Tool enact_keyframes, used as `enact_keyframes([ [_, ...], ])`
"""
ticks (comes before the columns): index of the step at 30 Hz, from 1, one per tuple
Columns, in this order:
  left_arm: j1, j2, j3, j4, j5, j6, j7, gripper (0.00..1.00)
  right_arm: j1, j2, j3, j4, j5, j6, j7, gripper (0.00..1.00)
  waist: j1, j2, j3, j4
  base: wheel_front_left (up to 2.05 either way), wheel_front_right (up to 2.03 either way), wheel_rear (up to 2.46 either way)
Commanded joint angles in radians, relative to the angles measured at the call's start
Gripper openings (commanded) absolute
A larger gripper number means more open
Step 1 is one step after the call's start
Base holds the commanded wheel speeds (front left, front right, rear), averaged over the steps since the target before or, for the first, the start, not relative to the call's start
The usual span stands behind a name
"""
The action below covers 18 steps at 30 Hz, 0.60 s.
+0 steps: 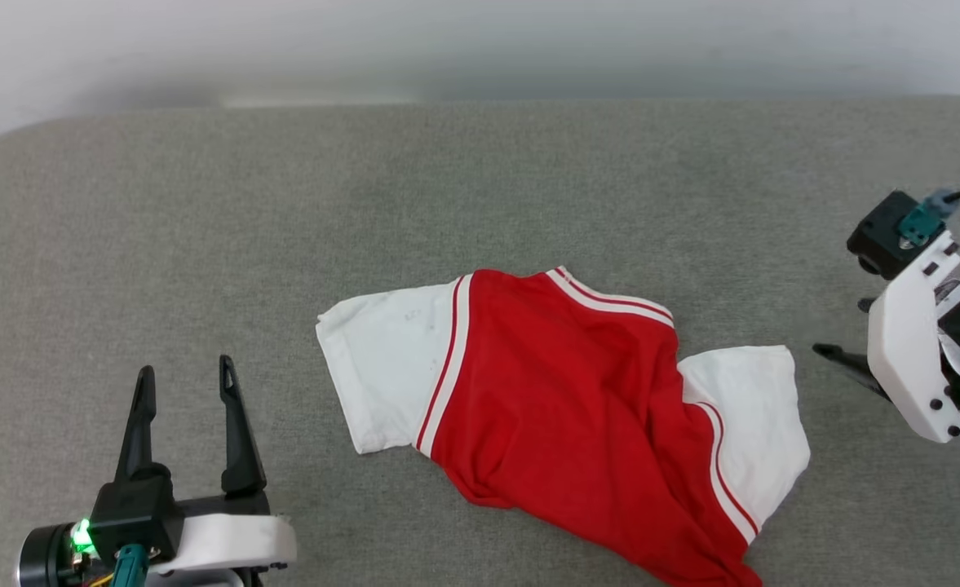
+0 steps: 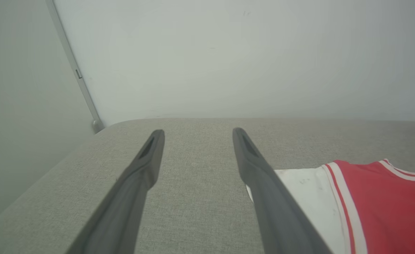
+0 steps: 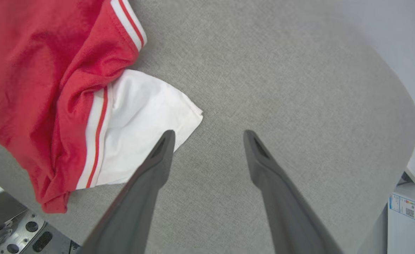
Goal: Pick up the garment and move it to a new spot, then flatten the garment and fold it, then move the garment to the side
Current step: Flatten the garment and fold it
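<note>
left gripper spread wide, empty, at 8 o'clock | right gripper parted, empty, 3 o'clock of shirt | shirt rumpled, centre of grey fabric pad | pale wall at 12

**Room & blockers**

Grey padded top: far half bare, so there's a wide free lane across. One obstacle on it is the garment, mid-front, rumpled and low; its near end runs off the head view's bottom edge. My L gripper, fingers apart, sits well clear of the left sleeve w/ bare fabric btwn. Ahead of it the top is open up to the wall behind the far edge. My R gripper, fingers apart: one tip just beside the right sleeve's corner, the other over bare top. Right of it is free to the rounded edge; past that, lower, a white labelled box. Metal base below the near edge.
</note>
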Motion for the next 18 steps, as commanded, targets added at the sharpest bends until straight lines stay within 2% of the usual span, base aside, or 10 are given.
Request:
enact_keyframes([
  [1, -0.02, -0.002, -0.003, 0.002, 0.003, -0.004, -0.002, 1.0, -0.027, 0.009, 0.018, 0.019, 0.013, -0.001, 0.037, 1.0, 0.0, 0.0, 0.029, 0.016, 0.0, 0.0, 0.0],
  [4, -0.042, -0.008, -0.01, 0.006, 0.007, -0.013, -0.002, 1.0, -0.078, 0.027, 0.06, 0.074, 0.035, -0.001, 0.101, 1.0, 0.0, 0.0, 0.065, 0.03, 0.0, 0.0, 0.0],
  [7, -0.067, -0.013, -0.019, 0.01, 0.01, -0.022, -0.002, 1.0, -0.109, 0.055, 0.099, 0.14, 0.033, -0.001, 0.121, 1.0, 0.0, 0.0, 0.1, 0.045, 0.0, 0.0, 0.0],
  [15, -0.118, -0.02, -0.019, 0.017, 0.011, -0.034, -0.002, 1.0, -0.098, 0.152, 0.215, 0.301, 0.054, -0.001, 0.068, 1.0, 0.0, 0.0, 0.164, 0.061, 0.0, 0.0, 0.0],
  [18, -0.127, -0.021, -0.008, 0.024, 0.013, -0.035, -0.002, 1.0, -0.07, 0.166, 0.274, 0.331, 0.067, 0.0, 0.053, 1.0, 0.0, 0.0, 0.166, 0.058, 0.0, 0.0, 0.0],
])
